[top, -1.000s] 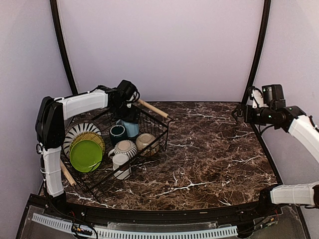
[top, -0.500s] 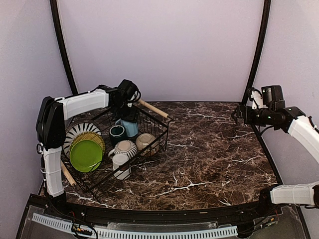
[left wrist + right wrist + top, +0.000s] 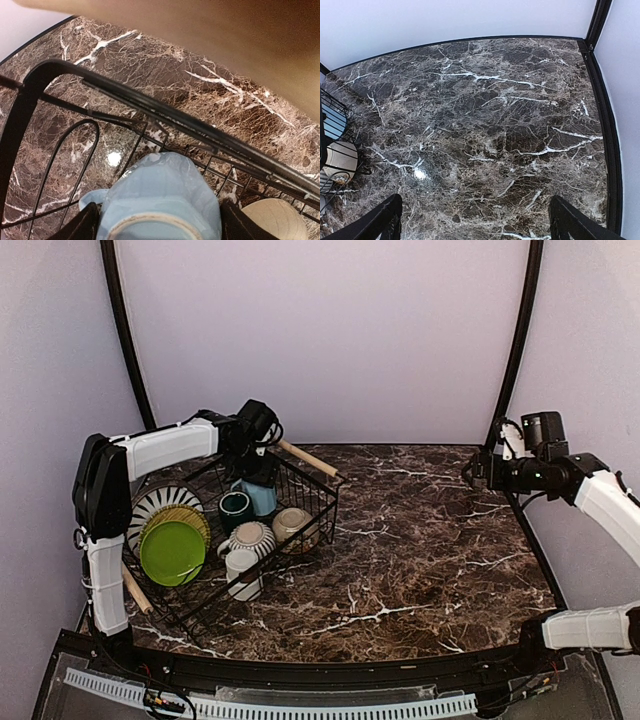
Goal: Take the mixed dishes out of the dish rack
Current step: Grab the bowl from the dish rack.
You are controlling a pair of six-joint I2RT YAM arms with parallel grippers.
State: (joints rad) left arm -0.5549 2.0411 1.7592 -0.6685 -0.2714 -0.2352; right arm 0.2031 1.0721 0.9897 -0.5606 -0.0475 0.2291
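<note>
A dark brown marble worktop [image 3: 430, 540] with white veins fills the scene. On its left part sits the large rectangular black wire dish rack [image 3: 328, 498], set at an angle, with a light wooden rod handle [image 3: 305, 458] at its far end and another at its near end. All the dishes are inside the rack. At its left end three round plates stand on edge, one in front of the other: the black-and-white radial-striped plate [image 3: 155, 505] at the back, the olive-yellow plate [image 3: 192, 518] in the middle and the lime green plate [image 3: 170, 552] in front. Close to the rack's right wire wall lies the cream bowl [image 3: 293, 525]. Just left of it is the striped mug [image 3: 252, 537], with the dark teal mug [image 3: 236, 506] behind it and the small white cup [image 3: 242, 572] in front, nearest the arms. The light blue cup [image 3: 264, 498] stands toward the far end of the rack, just beside the dark teal mug and near the far handle. The left claw [image 3: 258, 480] reaches down into the rack over this cup. In the left wrist view its two black fingers [image 3: 82, 225] lie against opposite sides of the cup, pinching it, while the cup sits within the wires. The right claw [image 3: 470, 470] hangs well apart from the rack, above the worktop's far right corner. Its black fingers [image 3: 382, 217] are spread wide with only bare marble between them.
</note>
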